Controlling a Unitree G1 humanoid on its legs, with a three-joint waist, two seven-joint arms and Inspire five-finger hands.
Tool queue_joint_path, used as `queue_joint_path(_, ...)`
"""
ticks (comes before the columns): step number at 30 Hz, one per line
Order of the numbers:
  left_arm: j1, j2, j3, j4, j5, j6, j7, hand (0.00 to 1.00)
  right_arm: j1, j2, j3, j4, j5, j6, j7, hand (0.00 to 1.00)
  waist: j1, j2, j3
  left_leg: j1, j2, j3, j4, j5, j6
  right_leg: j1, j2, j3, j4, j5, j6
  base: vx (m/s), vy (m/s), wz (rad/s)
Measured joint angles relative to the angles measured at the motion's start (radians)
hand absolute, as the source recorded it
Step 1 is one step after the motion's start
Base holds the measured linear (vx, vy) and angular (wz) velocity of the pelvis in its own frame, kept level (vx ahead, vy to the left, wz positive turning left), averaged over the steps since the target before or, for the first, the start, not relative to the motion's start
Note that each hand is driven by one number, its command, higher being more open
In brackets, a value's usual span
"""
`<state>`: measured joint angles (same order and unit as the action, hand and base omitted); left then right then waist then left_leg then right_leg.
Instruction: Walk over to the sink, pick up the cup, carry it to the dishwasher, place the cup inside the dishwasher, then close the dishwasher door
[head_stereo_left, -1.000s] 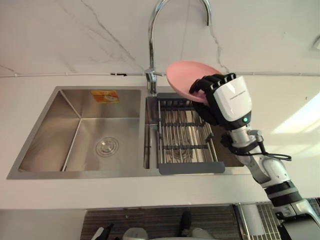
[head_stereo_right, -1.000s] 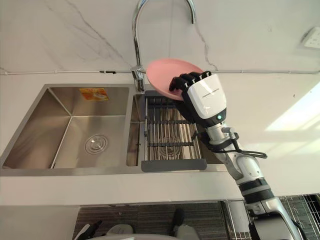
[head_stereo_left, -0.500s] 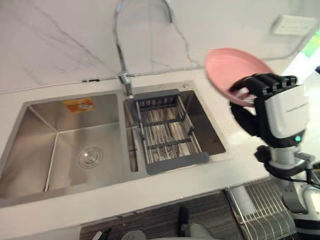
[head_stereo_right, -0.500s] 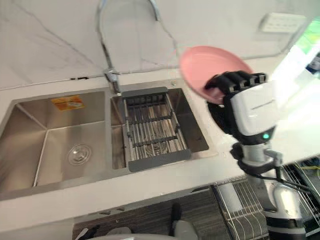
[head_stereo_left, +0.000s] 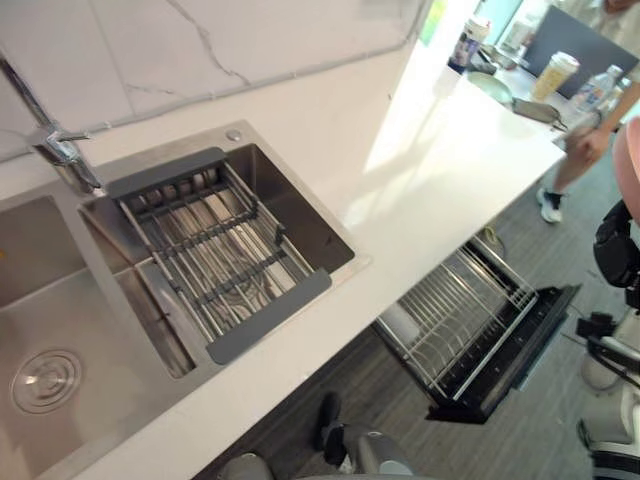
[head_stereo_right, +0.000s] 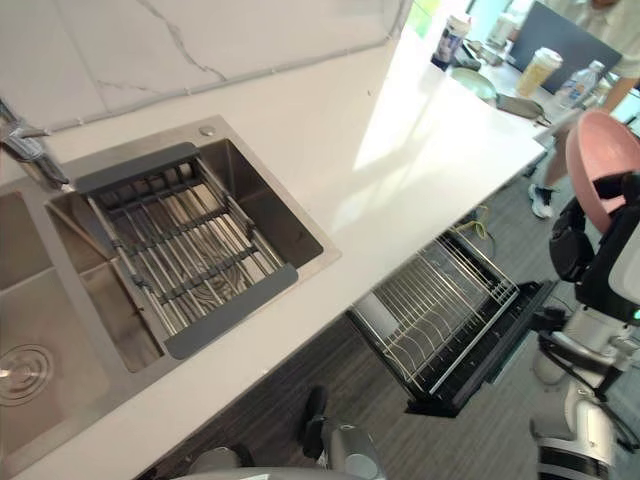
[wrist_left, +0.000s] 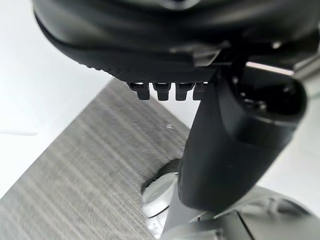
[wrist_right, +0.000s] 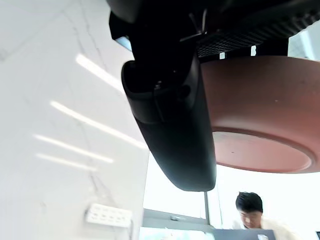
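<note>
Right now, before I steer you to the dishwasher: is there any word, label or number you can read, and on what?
No text here can be read.
Container at the far end of the counter: printed label, too small to read.
Paper cup: any print too small to read.
Bottle: label too blurred to read.
Pink plate in the right hand: no marking visible.

No legible text, labels, numbers or signs visible.

A kitchen: steel double sink with tap, white countertop, marbled wall, open dishwasher below.
</note>
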<state>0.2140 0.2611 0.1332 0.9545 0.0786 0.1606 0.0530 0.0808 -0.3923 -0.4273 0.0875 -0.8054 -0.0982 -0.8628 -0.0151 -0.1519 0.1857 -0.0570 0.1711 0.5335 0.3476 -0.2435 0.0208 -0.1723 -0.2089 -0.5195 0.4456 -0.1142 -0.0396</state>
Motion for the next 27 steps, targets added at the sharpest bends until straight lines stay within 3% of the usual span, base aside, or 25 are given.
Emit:
queue_joint_path(1,0.003,-0.001,0.002,0.001,-0.013,0.001,0.003,1.00,-0.002,0.002,0.012,0.005,0.000,-0.003,0.000,0.00,0.003,0.002,0.001,-0.004,0.013,0.009,0.016,-0.001,0.001,0.020,-0.006,-0.010,-0.016,0.001,0.008,-0.05,-0.083,-0.70)
queue_joint_path(3,0.007,-0.004,0.039,0.005,-0.044,0.001,0.013,1.00,-0.013,0.004,0.060,0.006,-0.001,-0.033,-0.004,0.00,0.010,-0.002,-0.001,-0.016,0.055,0.052,0.060,-0.004,0.000,0.102,0.001,-0.018,-0.136,0.033,0.062,-0.07,-0.135,-0.67)
queue_joint_path(4,-0.001,-0.003,0.062,0.008,-0.066,0.001,0.016,1.00,-0.033,0.003,0.082,0.005,-0.001,-0.064,-0.004,0.00,0.015,-0.004,-0.002,-0.031,0.077,0.063,0.090,-0.008,-0.007,0.135,0.033,-0.009,-0.237,0.048,0.108,-0.10,-0.249,-0.65)
queue_joint_path(5,-0.011,-0.005,0.068,0.009,-0.086,0.000,0.021,1.00,-0.054,0.003,0.085,0.005,-0.001,-0.089,-0.003,0.00,0.015,0.004,0.003,-0.044,0.099,0.066,0.112,-0.011,-0.016,0.160,0.066,-0.016,-0.319,0.050,0.119,-0.14,-0.334,-0.53)
queue_joint_path(7,-0.021,-0.023,0.071,0.010,-0.131,0.000,0.034,1.00,-0.062,0.003,0.085,0.008,0.002,-0.099,0.009,0.00,0.005,0.039,0.024,-0.041,0.128,0.053,0.113,0.001,-0.039,0.191,0.106,-0.025,-0.364,0.068,0.104,-0.14,-0.265,-0.05)
queue_joint_path(10,-0.012,-0.074,0.075,0.029,-0.197,0.001,0.050,1.00,-0.018,0.003,0.079,0.010,0.005,-0.103,0.047,0.00,-0.008,0.075,0.028,0.000,0.111,0.038,0.034,0.044,-0.077,0.220,0.119,-0.043,-0.378,0.070,0.090,-0.11,-0.126,0.19)
queue_joint_path(15,0.023,-0.151,0.074,0.017,-0.217,0.000,0.056,1.00,0.044,0.018,0.093,0.030,0.004,-0.129,0.121,0.00,-0.007,0.125,0.039,0.038,0.061,0.009,-0.036,0.093,-0.076,0.245,0.097,-0.060,-0.382,0.078,0.084,-0.10,0.017,0.14)
queue_joint_path(22,0.027,-0.170,0.056,-0.008,-0.216,-0.010,0.043,1.00,0.043,0.041,0.182,0.141,-0.014,-0.138,0.158,0.00,0.002,0.181,0.055,0.037,0.021,-0.001,-0.070,0.123,-0.051,0.246,0.077,-0.063,-0.421,0.113,0.085,-0.12,0.081,0.05)
queue_joint_path(27,0.023,-0.171,0.052,-0.009,-0.216,-0.015,0.030,1.00,0.004,0.035,0.219,0.253,0.000,-0.093,0.237,0.00,0.013,0.208,0.067,0.019,-0.013,-0.058,-0.096,0.145,-0.037,0.231,0.063,-0.067,-0.436,0.138,0.086,-0.06,0.056,0.03)
